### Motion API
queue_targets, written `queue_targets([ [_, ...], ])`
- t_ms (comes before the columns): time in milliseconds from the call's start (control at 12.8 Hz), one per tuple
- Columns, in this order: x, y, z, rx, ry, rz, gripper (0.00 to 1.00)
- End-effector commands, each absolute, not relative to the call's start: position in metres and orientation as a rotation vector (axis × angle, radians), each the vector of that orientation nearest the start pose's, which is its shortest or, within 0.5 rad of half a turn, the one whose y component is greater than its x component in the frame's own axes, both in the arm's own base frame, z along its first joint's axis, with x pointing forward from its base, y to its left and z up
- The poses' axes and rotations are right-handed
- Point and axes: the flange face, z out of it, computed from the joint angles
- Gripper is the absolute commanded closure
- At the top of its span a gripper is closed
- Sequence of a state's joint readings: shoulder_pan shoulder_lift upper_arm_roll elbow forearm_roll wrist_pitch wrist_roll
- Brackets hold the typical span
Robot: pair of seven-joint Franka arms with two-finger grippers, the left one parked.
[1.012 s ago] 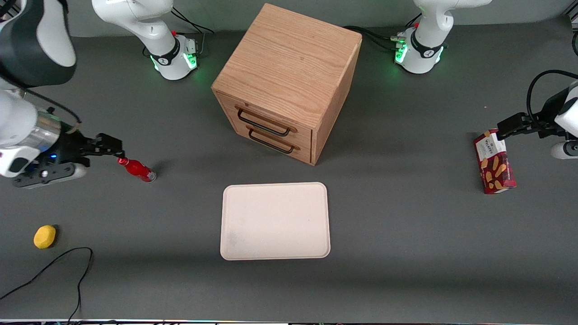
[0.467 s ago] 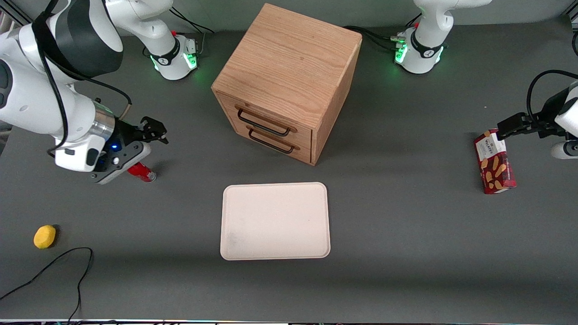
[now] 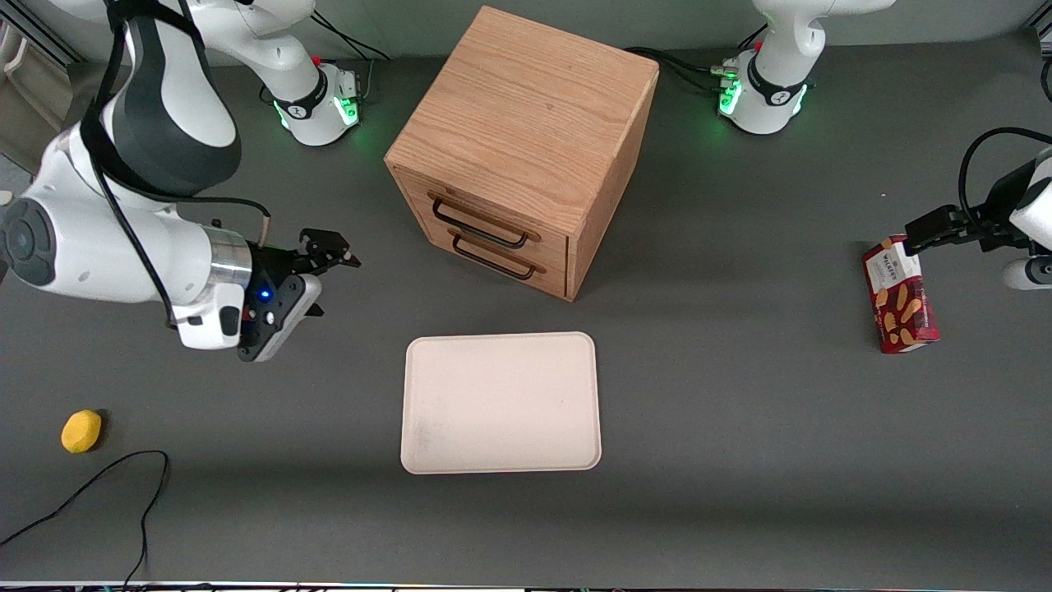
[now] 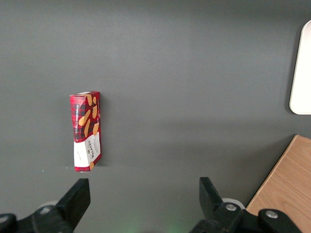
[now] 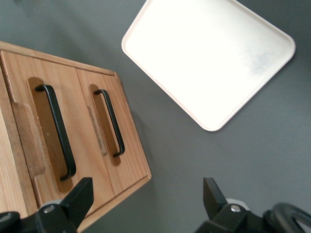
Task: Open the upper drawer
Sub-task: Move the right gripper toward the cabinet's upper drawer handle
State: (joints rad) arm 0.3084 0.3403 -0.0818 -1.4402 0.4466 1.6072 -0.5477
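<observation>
The right arm's black two-finger gripper (image 3: pixel 333 249) hangs above the bare grey tabletop (image 3: pixel 740 411), well short of the cabinet, pointing at its drawer fronts. Its fingers (image 5: pixel 77 201) are spread wide apart with nothing between them. The white forearm lies almost level over the table, its silver wrist ring and a small blue light just back of the fingers, and the dark elbow joint rises high above it toward the arm's base.

In front of the gripper stands the box-shaped oak cabinet (image 3: pixel 526 123), turned at a slant. Its upper drawer (image 3: pixel 485 215), shallow and wide with a thin black wire handle (image 3: pixel 479 228), is shut flush with the cabinet face. The matching lower drawer (image 3: pixel 505 261) sits right beneath it, also shut. From the wrist camera both handles show clearly, the upper drawer's handle (image 5: pixel 57 131) being the longer-looking one.

Nearer the front camera than the cabinet lies a pale cream rectangular tray (image 3: pixel 500 403) with rounded corners. A small round yellow object (image 3: pixel 81 431) rests toward the working arm's end of the table, with a loose black cable (image 3: pixel 107 485) curling near it. Toward the parked arm's end lies a red biscuit box (image 3: pixel 899 304).
</observation>
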Motion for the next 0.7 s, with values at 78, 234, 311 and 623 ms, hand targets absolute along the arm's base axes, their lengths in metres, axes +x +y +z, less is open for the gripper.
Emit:
queue_targets([
  [78,0.611,0.232,0.483,-2.449,-1.037,0.194,0.0],
  [234,0.601,0.254,0.476,-2.429,-1.077,0.232,0.0],
  [311,0.592,0.266,0.471,-2.419,-1.095,0.258,0.0],
  [623,0.574,0.302,0.465,-2.392,-1.161,0.291,0.0],
])
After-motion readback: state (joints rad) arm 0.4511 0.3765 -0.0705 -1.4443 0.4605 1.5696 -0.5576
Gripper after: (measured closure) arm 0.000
